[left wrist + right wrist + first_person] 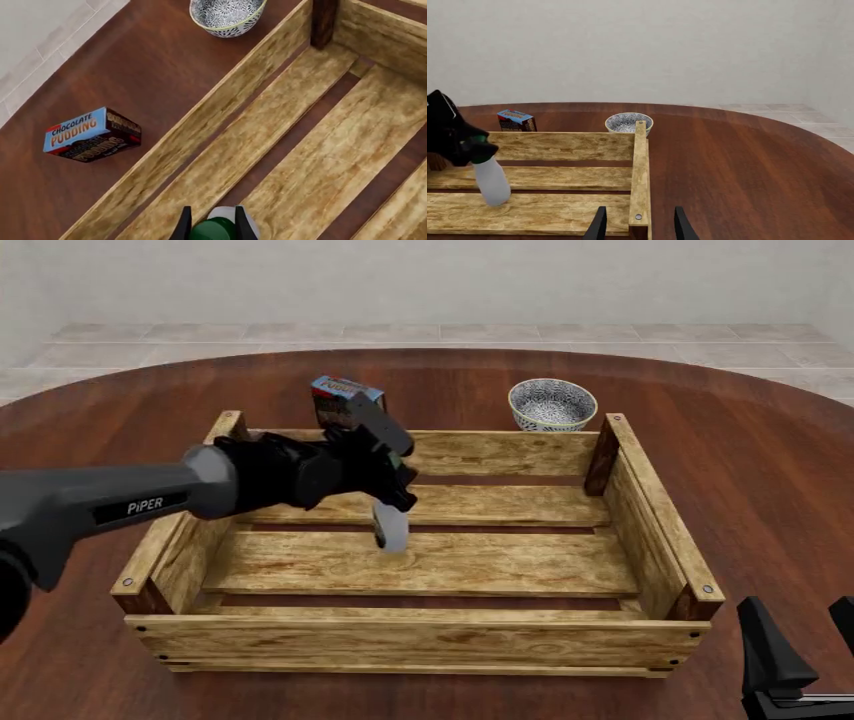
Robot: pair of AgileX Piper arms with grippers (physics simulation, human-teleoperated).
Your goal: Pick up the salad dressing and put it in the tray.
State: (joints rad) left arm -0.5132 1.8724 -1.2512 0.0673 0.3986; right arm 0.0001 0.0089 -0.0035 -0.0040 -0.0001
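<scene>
Salad dressing (391,527) hangs cap-up inside the tray (641,510), the left tool (387,462) clamped on its green neck, base at the slats (contact unclear), so lower gently before releasing; the right tool (638,222) gapes empty.

From my right wrist camera I see my right gripper (639,226) with fingers spread over nothing, clear of the tray (639,170). My left gripper (457,137) holds the salad dressing (492,182) inside the tray. A patterned bowl (627,122) and a pudding box (516,120) stand beyond it.
</scene>
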